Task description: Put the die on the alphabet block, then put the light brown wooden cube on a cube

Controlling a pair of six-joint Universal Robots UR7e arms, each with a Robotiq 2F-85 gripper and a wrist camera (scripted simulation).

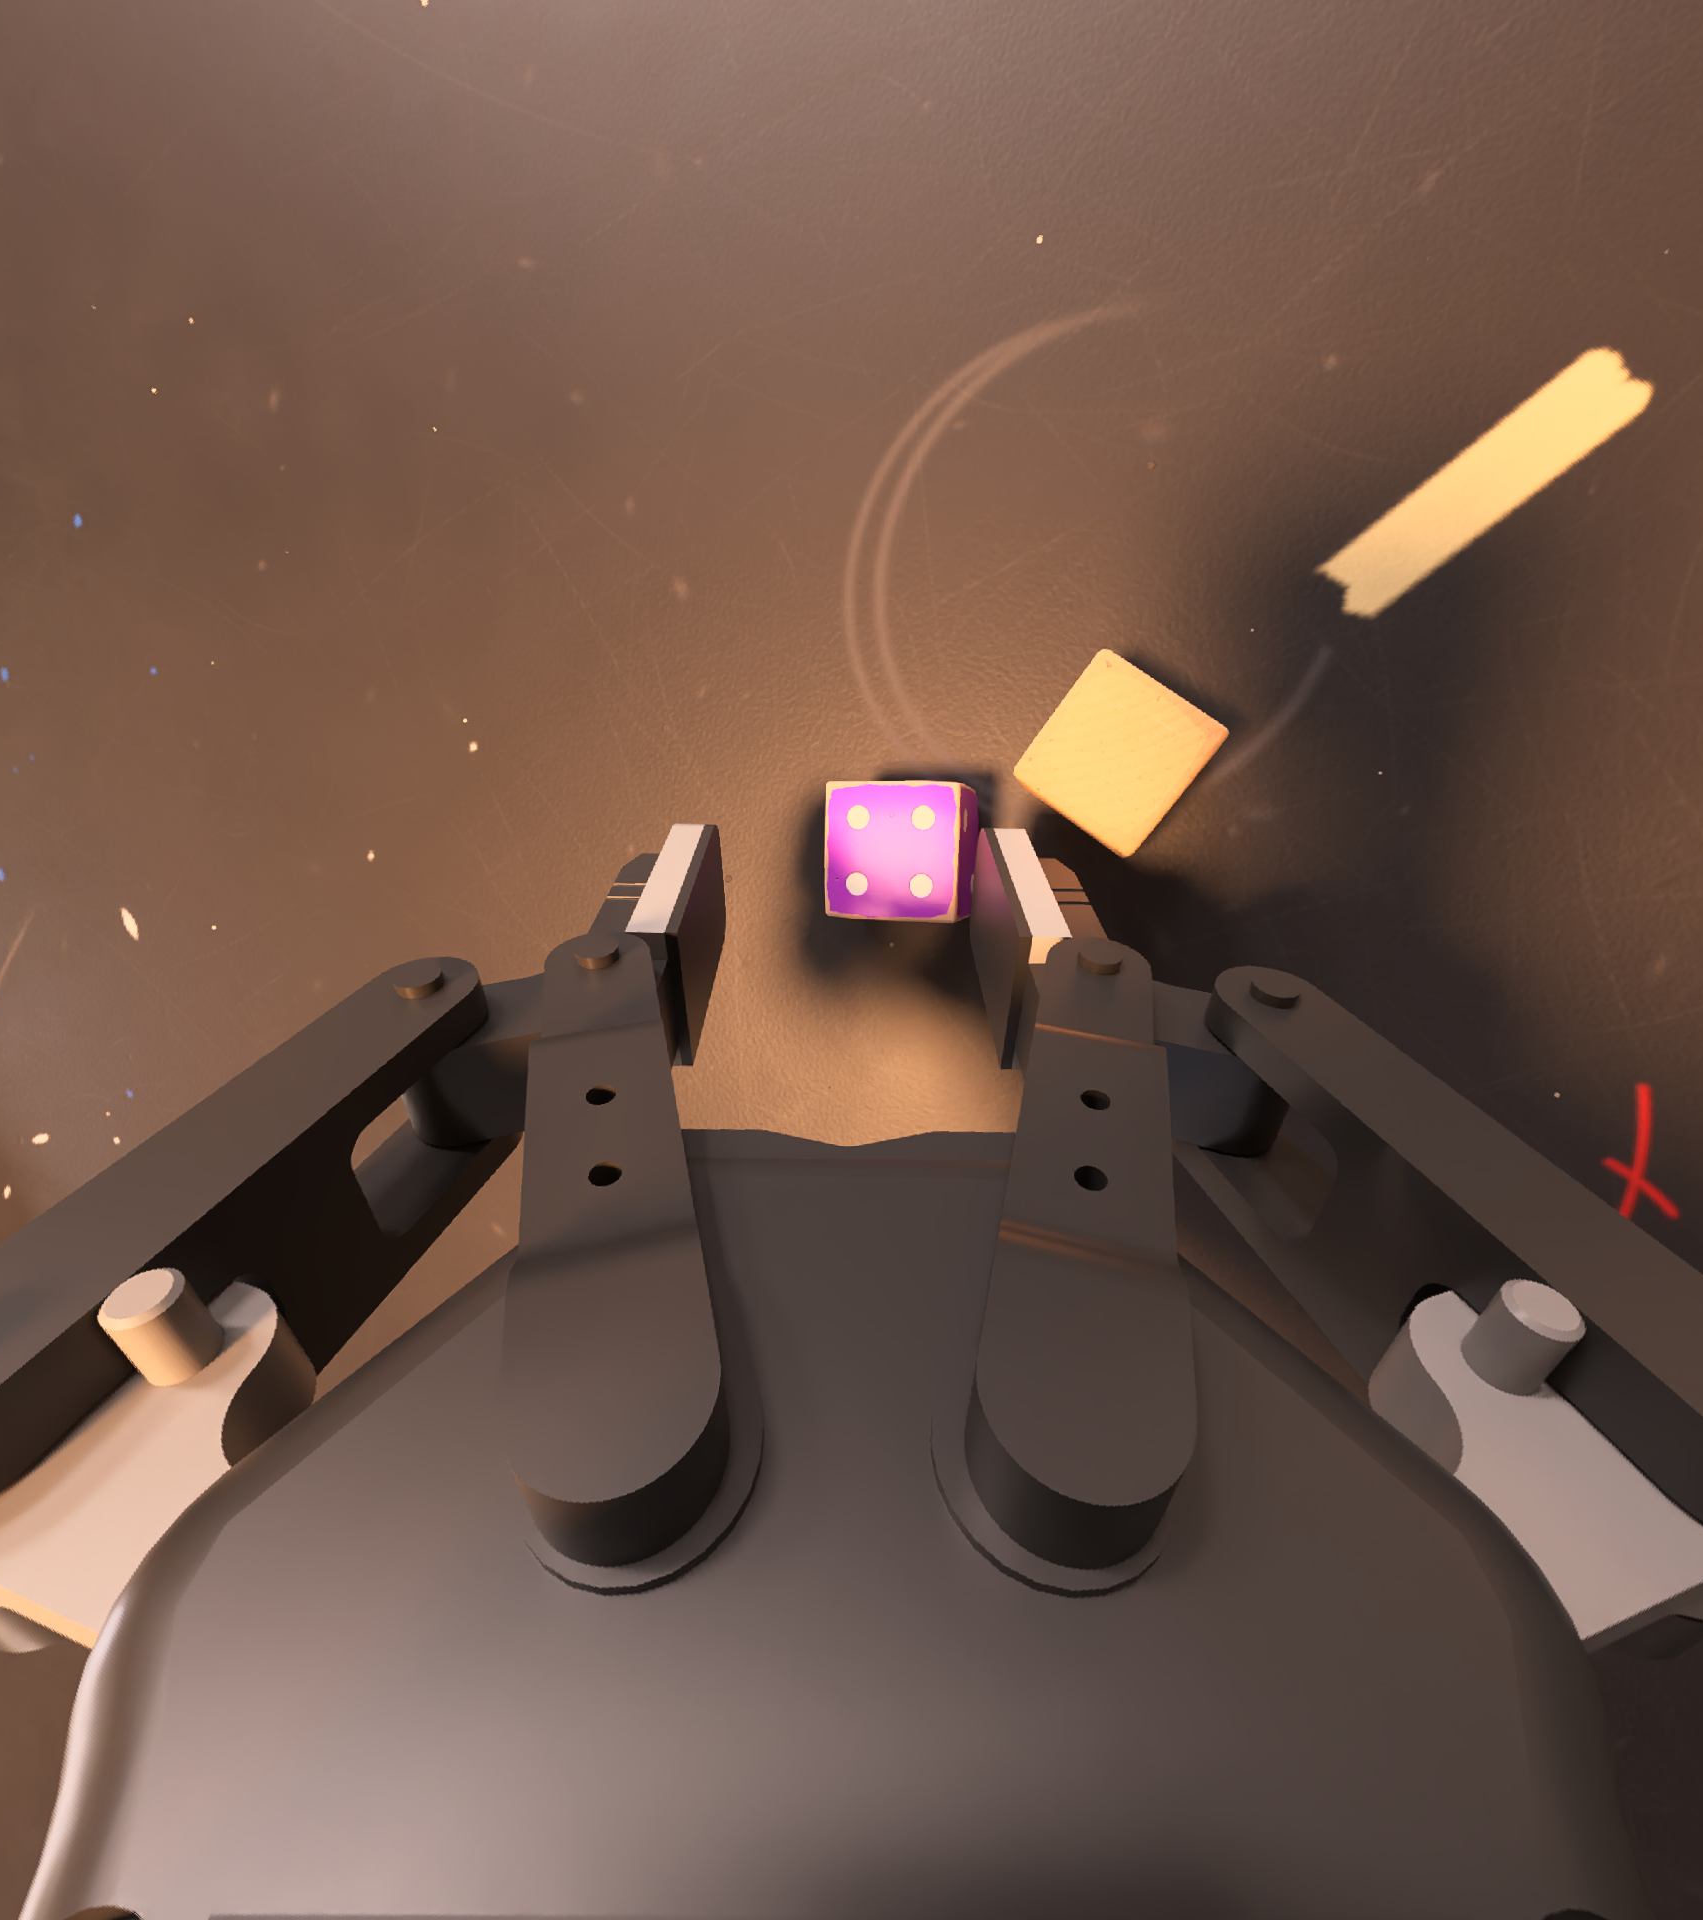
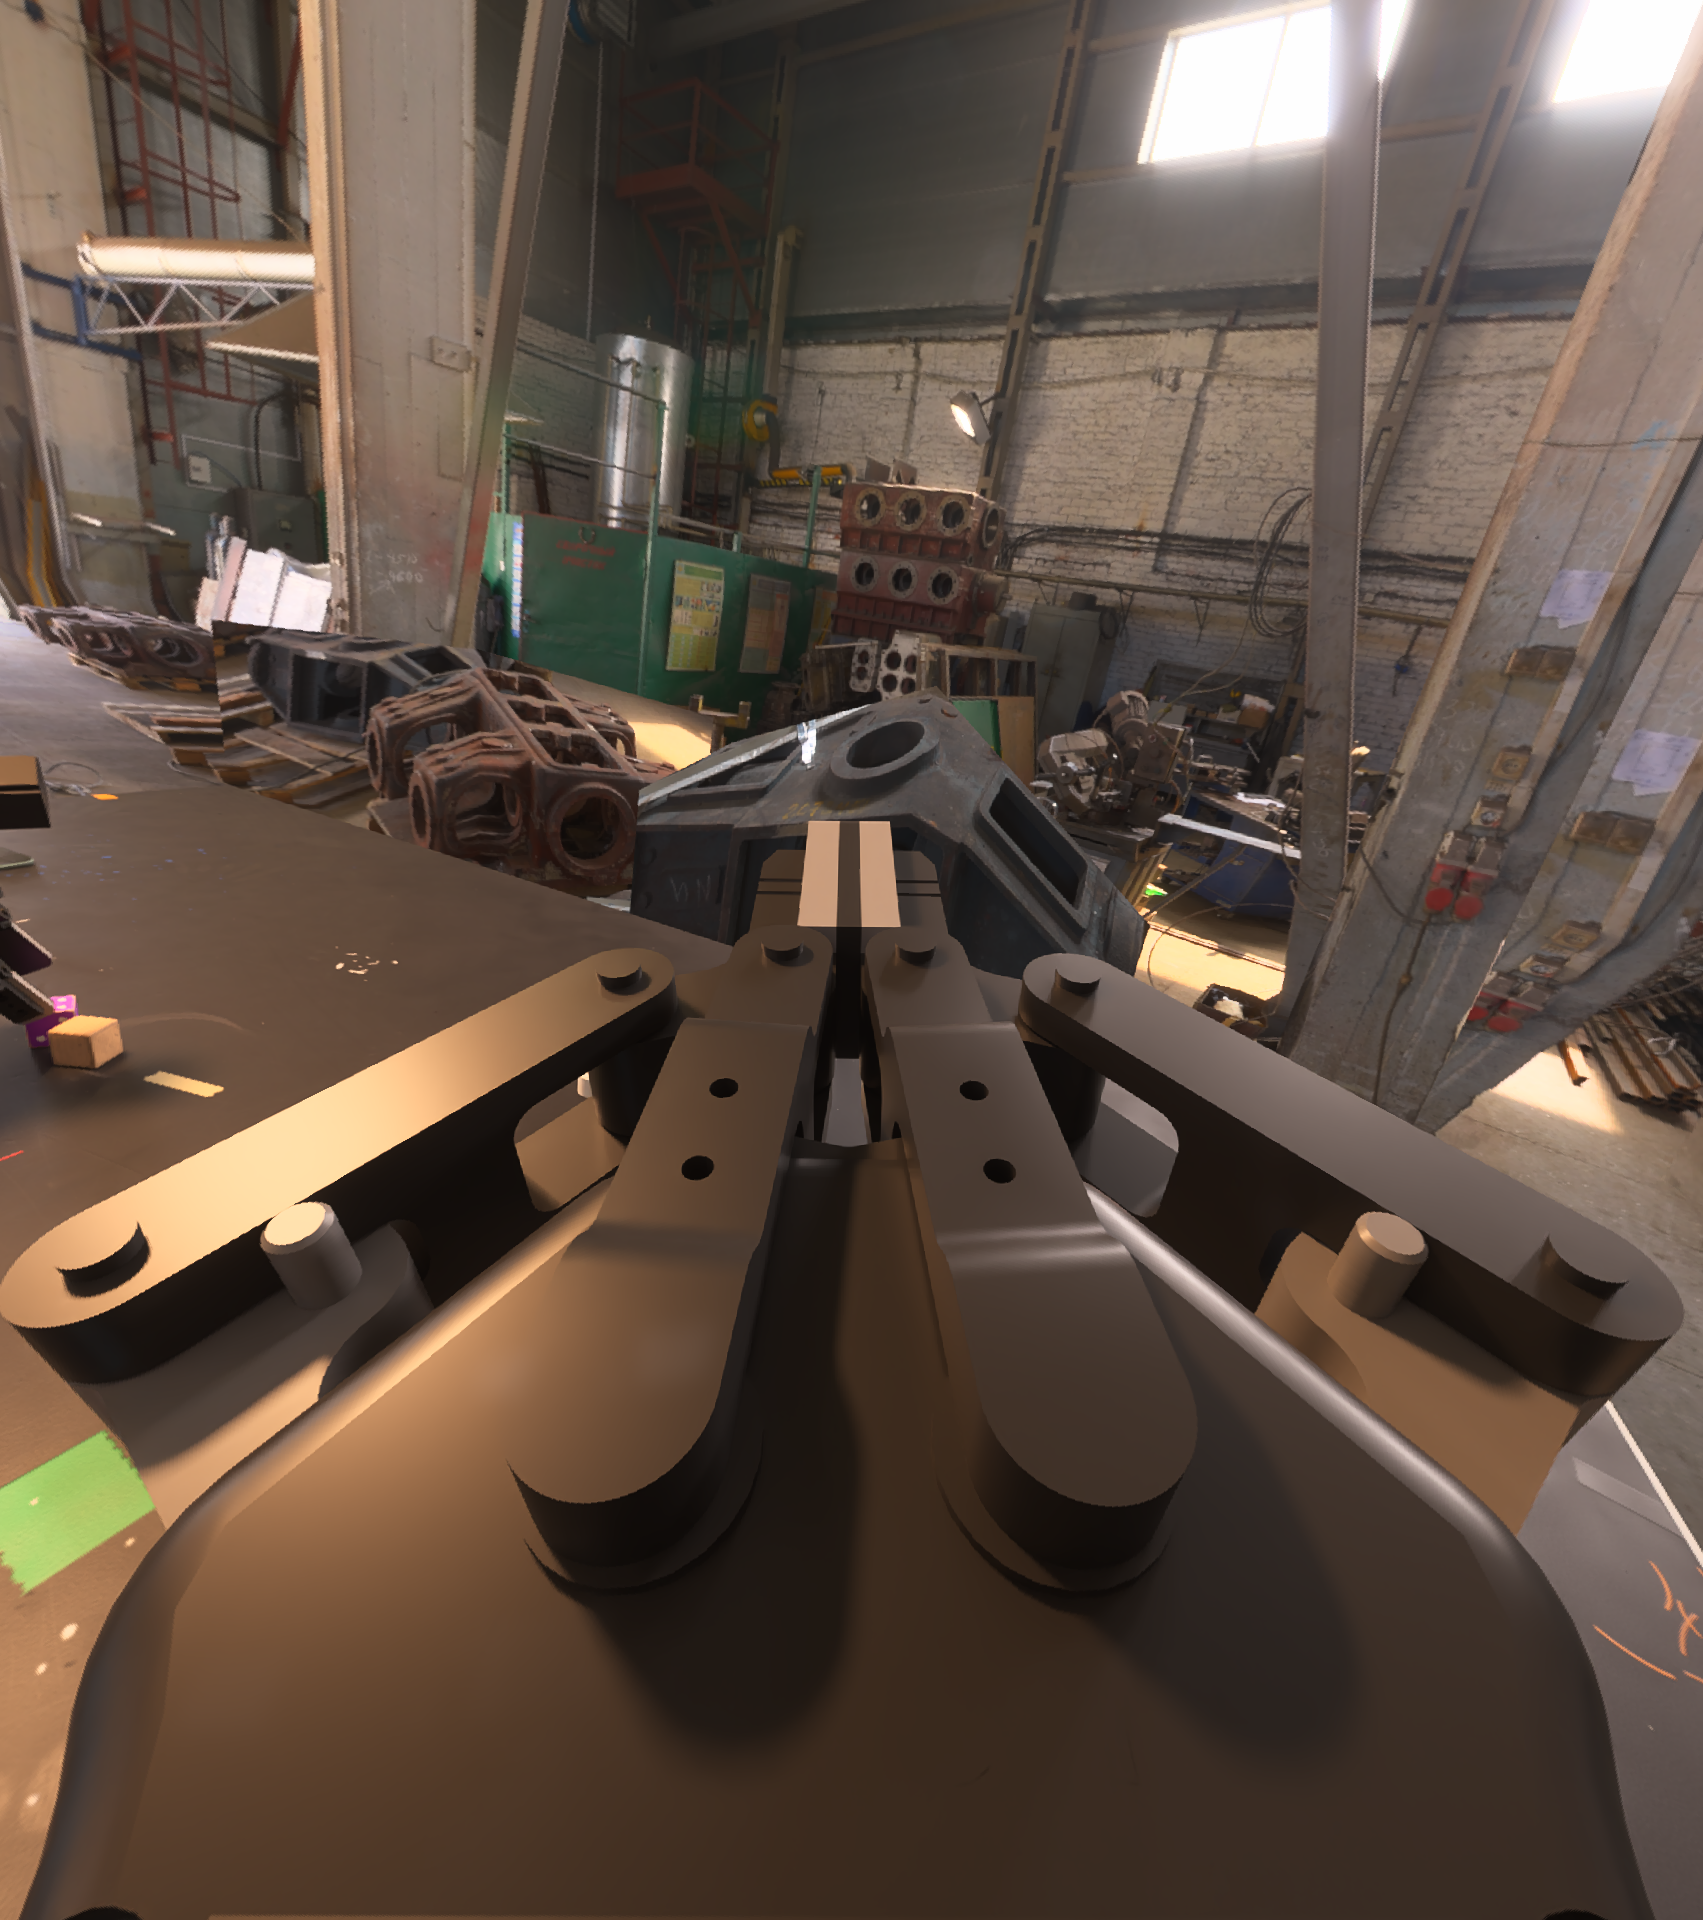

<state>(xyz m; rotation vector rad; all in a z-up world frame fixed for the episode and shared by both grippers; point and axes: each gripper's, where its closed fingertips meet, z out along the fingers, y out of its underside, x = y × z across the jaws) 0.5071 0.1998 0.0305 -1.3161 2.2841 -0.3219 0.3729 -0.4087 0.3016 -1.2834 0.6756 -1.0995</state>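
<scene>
- I hold the left gripper (image 1: 852, 883) over the purple die (image 1: 894, 850) on the dark worktop (image 1: 411, 520), jaws parted either side of it, gripping nothing.
- The light brown wooden cube (image 1: 1117, 750) sits just beside the die, corner-on.
- Small, rigid and probably light, the die wants its flat opposite faces pinched.
- The right gripper (image 2: 849, 873) idles, jaws closed and empty.

Warm, dim light rakes the dark surface (image 1: 411, 416); soft shadows fall rightward, windows (image 2: 1242, 83) glare, edges bend outward.
</scene>
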